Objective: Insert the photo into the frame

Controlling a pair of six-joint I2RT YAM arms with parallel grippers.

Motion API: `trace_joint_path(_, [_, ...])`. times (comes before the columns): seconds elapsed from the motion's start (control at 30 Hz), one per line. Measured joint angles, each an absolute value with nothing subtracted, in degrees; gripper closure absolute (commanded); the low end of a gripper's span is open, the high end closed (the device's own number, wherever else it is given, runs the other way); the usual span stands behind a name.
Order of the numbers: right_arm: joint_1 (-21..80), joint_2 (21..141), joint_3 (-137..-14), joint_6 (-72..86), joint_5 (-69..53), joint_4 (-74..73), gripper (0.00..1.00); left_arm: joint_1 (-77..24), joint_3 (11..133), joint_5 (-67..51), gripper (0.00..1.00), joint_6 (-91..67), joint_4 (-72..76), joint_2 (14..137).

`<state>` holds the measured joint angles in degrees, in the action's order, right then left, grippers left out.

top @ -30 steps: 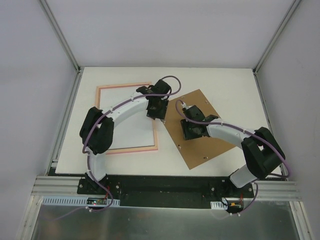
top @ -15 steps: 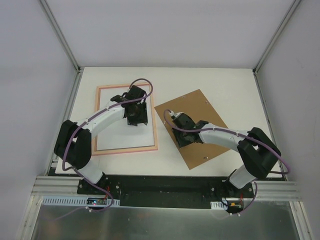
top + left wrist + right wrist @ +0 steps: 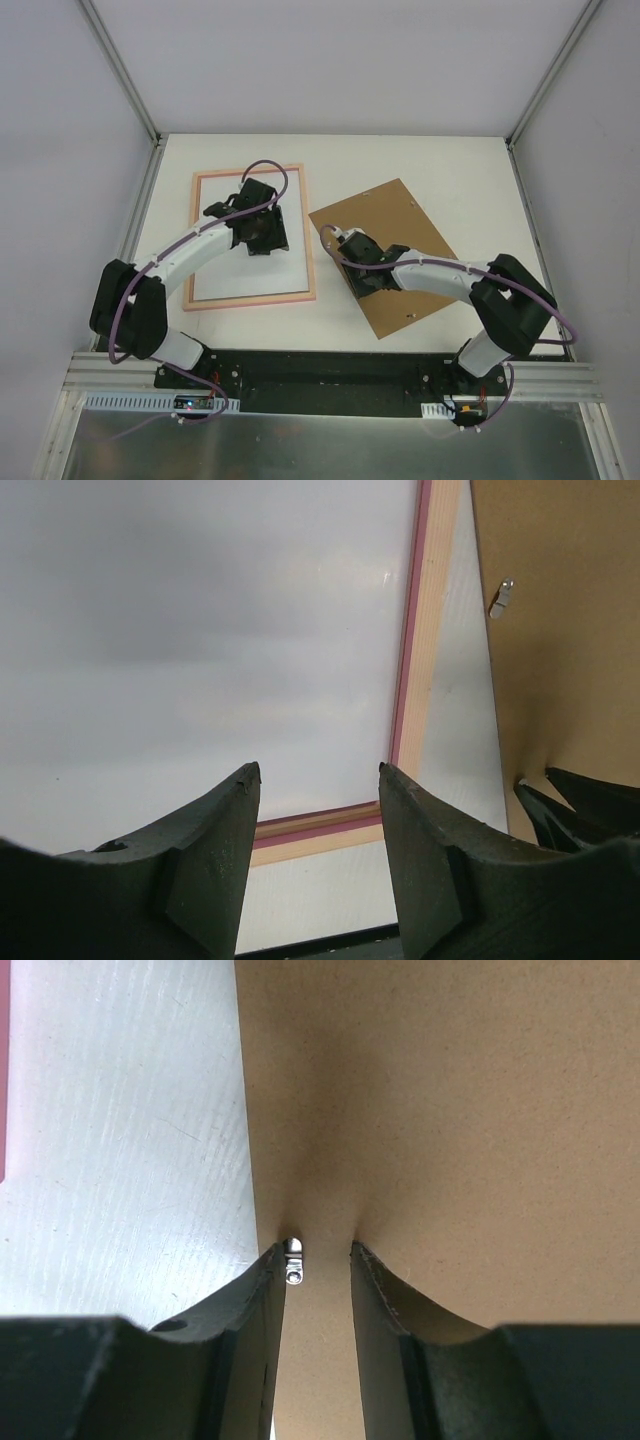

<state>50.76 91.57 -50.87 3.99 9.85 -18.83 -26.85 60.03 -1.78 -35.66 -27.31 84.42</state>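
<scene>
top external; photo (image 3: 268,275) white back up, inside pink-edged frame (image 3: 250,300)

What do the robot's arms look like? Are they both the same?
Yes, twins! The left arm and right arm have white curved tubes, chunky black joints and a looping purple cable. Each ends in two black pointed fingers.

White arm links (image 3: 185,255), black joints (image 3: 128,305), purple cables (image 3: 264,163), black claw fingers (image 3: 210,860)
</scene>
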Motion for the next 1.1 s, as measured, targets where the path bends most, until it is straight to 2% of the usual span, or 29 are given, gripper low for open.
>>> trace_joint_path(0.53, [55.1,94.3,-53.4,6.6,14.7,-20.0,0.72,-24.0,56.1,-2.1,0.49,-38.7,-25.3,80.1])
trace_joint_path(0.83, [55.4,93.6,-52.5,8.4,14.7,-18.9,0.82,-23.9,54.2,-3.4,0.50,-40.1,-24.0,78.5])
trace_joint_path(1.1, [55.7,92.2,-50.5,10.0,15.0,-16.5,0.77,-23.9,50.7,-7.3,0.50,-42.1,-20.7,77.4])
